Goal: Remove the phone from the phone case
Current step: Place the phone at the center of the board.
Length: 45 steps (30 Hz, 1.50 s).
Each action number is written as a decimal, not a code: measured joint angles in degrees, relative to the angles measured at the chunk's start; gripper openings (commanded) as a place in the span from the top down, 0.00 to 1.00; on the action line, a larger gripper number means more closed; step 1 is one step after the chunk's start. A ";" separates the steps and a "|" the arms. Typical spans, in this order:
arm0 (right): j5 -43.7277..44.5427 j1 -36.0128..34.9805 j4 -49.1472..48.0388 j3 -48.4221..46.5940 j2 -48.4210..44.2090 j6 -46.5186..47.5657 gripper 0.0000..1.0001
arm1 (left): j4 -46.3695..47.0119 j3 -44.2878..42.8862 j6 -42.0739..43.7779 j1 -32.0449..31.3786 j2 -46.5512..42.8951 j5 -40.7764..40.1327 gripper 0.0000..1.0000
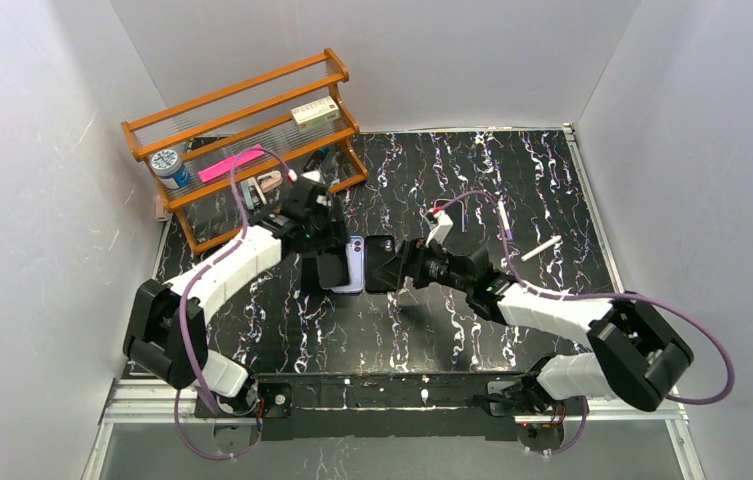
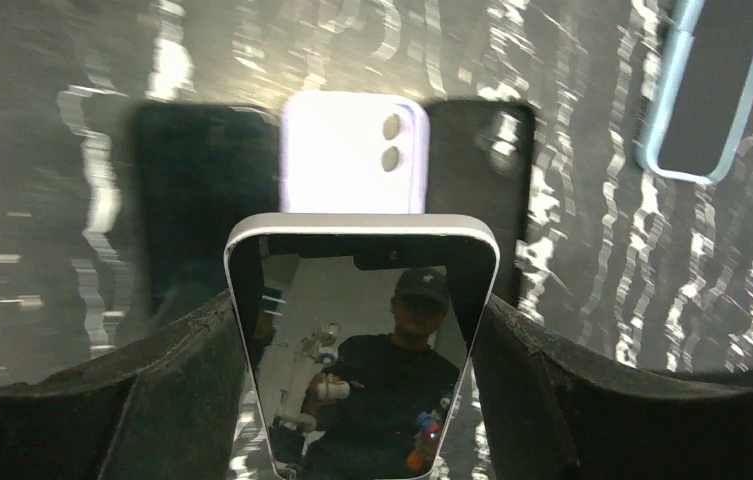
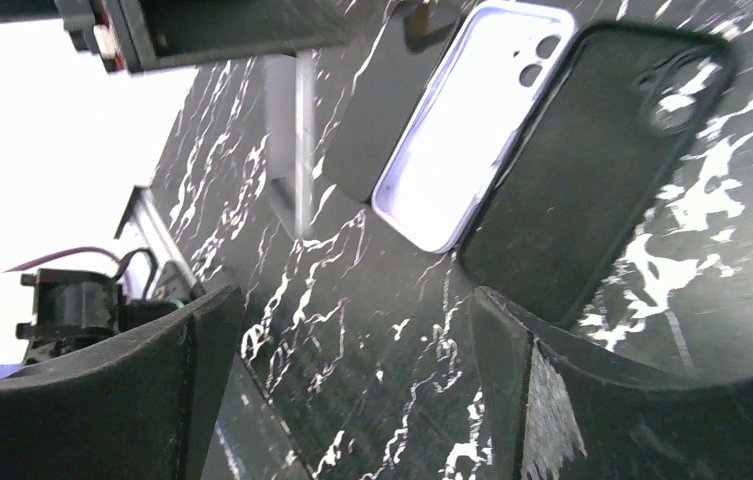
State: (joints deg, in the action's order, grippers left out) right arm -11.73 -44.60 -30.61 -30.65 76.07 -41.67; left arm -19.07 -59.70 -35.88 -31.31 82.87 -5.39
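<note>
My left gripper (image 2: 362,330) is shut on the phone (image 2: 362,380), gripping its white-rimmed sides and holding it above the table with the dark glossy screen facing the camera. In the top view the left gripper (image 1: 330,260) is left of centre. On the table below lie an empty lavender case (image 2: 352,150) and a black case (image 2: 477,190), side by side. The lavender case (image 3: 472,120) and black case (image 3: 592,170) also show in the right wrist view. My right gripper (image 3: 352,310) is open and empty, just right of the cases (image 1: 400,265).
A wooden rack (image 1: 242,130) with small items stands at the back left. Another dark-faced, light-blue-rimmed case or phone (image 2: 707,90) lies nearby. Two white sticks (image 1: 540,248) lie at the right. Grey walls surround the marbled black table (image 1: 452,330).
</note>
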 measured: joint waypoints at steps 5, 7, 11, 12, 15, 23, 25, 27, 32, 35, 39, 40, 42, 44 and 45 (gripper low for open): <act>5.84 1.05 5.44 0.00 -5.33 4.46 0.04 | -8.35 -5.79 8.04 8.70 1.62 -3.78 0.91; 8.44 1.27 7.78 0.02 -7.02 6.08 0.04 | -10.67 -7.74 11.28 10.84 3.65 -5.66 0.91; 13.66 1.62 12.11 0.31 -11.15 8.92 0.01 | -13.68 -8.22 15.28 13.31 7.93 -6.32 0.88; 14.56 1.68 12.72 0.39 -12.02 9.33 0.01 | -14.43 -8.22 16.00 13.84 9.14 -6.36 0.87; 17.40 1.84 15.04 0.55 -14.64 10.88 0.01 | -15.63 -8.22 17.77 15.06 12.09 -6.43 0.86; 21.75 1.84 17.38 2.23 -17.66 13.25 0.01 | -15.47 -8.22 20.74 17.68 14.97 -6.05 0.78; 22.18 1.84 17.79 2.43 -17.84 13.60 0.01 | -14.97 -8.22 21.14 17.94 15.93 -5.60 0.73; 22.40 1.84 17.81 2.43 -18.18 13.86 0.01 | -14.36 -8.17 21.46 18.21 17.05 -4.98 0.68; 22.53 1.84 17.79 2.43 -19.32 14.47 0.01 | -12.76 -7.56 22.01 19.12 18.91 -3.23 0.55; 22.56 1.84 17.79 2.45 -19.37 14.69 0.01 | -12.41 -7.26 22.03 19.63 19.08 -2.25 0.46; 22.93 1.84 17.79 2.45 -19.34 14.95 0.01 | -11.93 -7.10 22.27 19.91 19.08 -1.16 0.37; 23.08 1.84 17.79 2.45 -19.34 14.99 0.01 | -11.78 -7.08 22.32 19.96 19.08 -0.98 0.35; 23.47 1.84 17.79 2.45 -19.32 15.17 0.01 | -11.47 -7.06 22.40 19.98 19.08 -0.59 0.34; 23.91 1.86 17.79 2.45 -19.10 15.52 0.01 | -11.08 -7.06 22.40 20.15 19.10 0.04 0.33; 24.22 1.86 17.81 2.45 -18.84 15.80 0.01 | -10.95 -7.06 22.43 20.22 19.17 0.26 0.32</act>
State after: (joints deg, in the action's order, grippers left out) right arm 12.49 -42.74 -12.80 -28.21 57.23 -25.87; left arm -30.02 -66.76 -13.45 -11.09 102.04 -5.13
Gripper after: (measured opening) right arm 0.984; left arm 0.685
